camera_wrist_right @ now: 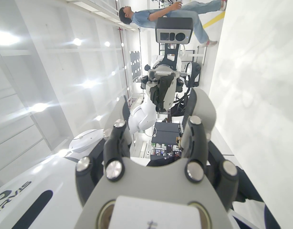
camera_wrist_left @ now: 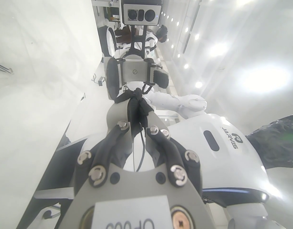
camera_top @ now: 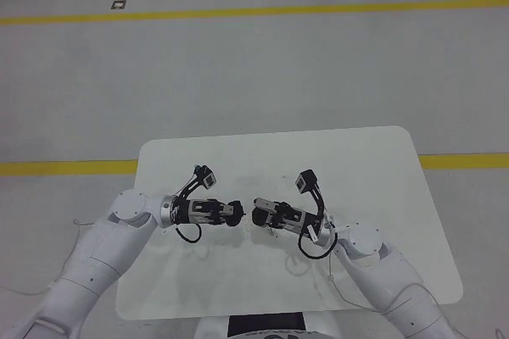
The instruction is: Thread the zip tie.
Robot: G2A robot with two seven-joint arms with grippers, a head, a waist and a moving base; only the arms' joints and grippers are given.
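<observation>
The zip tie is pinched in the closed left gripper and held above the table, seemingly so its end is presented to the right gripper, which is spread wide, empty, directly opposite.

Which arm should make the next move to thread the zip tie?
Right, probably. The right tool is open and empty, facing the left tool across a small gap above the table. The left tool is busy, shut on the zip tie.
</observation>
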